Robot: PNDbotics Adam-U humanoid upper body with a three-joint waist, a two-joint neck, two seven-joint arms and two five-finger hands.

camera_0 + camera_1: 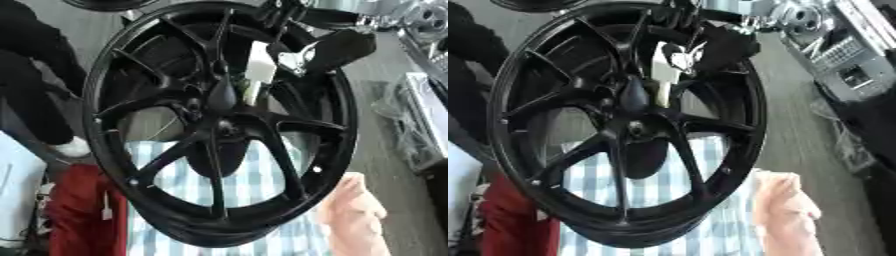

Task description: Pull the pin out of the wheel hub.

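A large black spoked wheel (131,65) lies face up close in front of me and fills most of both views. My right hand (337,47) comes in from the upper right, black with silver joints, and reaches through the spokes to just above the hub (226,131). Its fingers are curled around a white block-shaped pin (259,65), whose pale stem runs down towards the hub. A dark cone-shaped piece (221,95) lies over the hub's upper part. My left hand does not show.
A peach-coloured cloth is at the rim's lower right. Under the wheel is a blue-and-white checked cloth (254,187). A red thing (83,215) and a black mass (31,90) are on the left, and metal equipment (846,55) at the upper right.
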